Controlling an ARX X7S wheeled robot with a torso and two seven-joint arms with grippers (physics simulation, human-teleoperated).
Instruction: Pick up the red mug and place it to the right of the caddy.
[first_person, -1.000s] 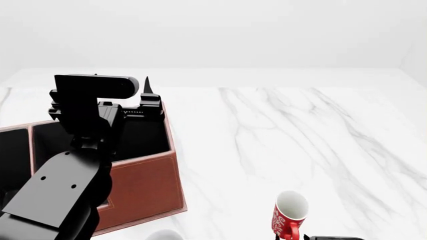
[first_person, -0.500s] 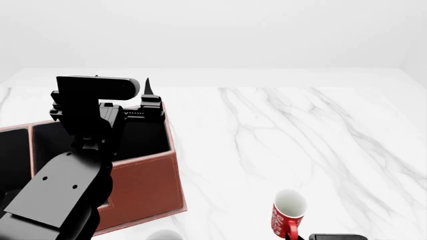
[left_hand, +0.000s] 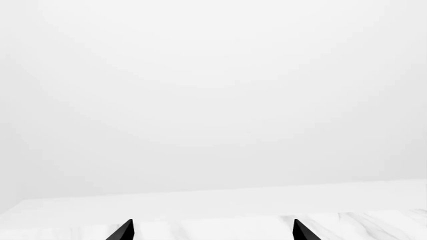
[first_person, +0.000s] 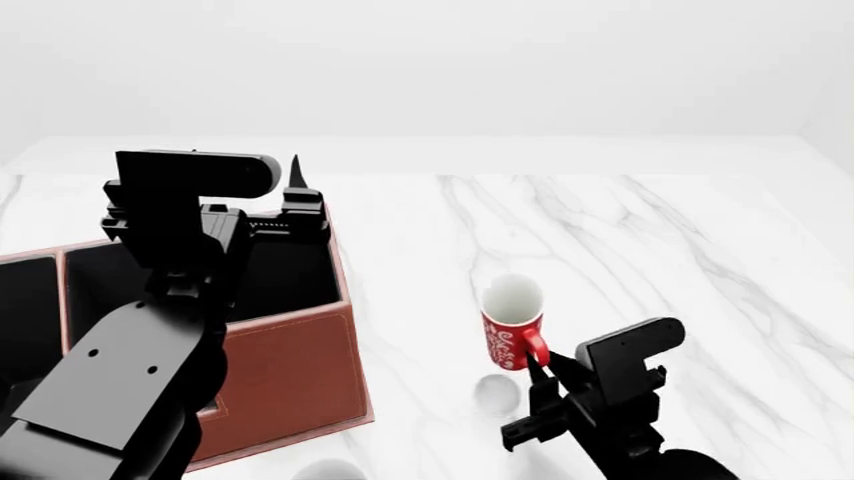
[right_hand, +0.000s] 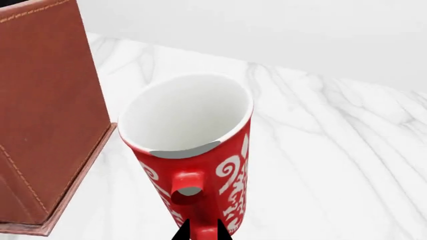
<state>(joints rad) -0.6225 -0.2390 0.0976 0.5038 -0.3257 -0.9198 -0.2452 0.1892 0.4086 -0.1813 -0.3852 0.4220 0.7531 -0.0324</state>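
The red mug (first_person: 511, 332) with white pattern and white inside hangs above the marble table, right of the caddy (first_person: 287, 370), with its shadow below it. My right gripper (first_person: 541, 372) is shut on the mug's red handle. In the right wrist view the mug (right_hand: 200, 165) fills the middle, its handle (right_hand: 190, 192) between my two black fingertips, and the caddy's brown wall (right_hand: 47, 115) stands beside it. My left gripper (first_person: 296, 195) is raised above the caddy's far side; in the left wrist view its fingertips (left_hand: 123, 231) stand wide apart with nothing between them.
The white marble table (first_person: 641, 250) stretches to the right and back of the mug. A white rim of another object (first_person: 327, 470) peeks in at the bottom edge, in front of the caddy. My left arm (first_person: 120, 380) covers part of the caddy.
My right gripper has lifted the red mug from the table's front edge and carried it up and left, closer to the caddy. The left arm has not moved.
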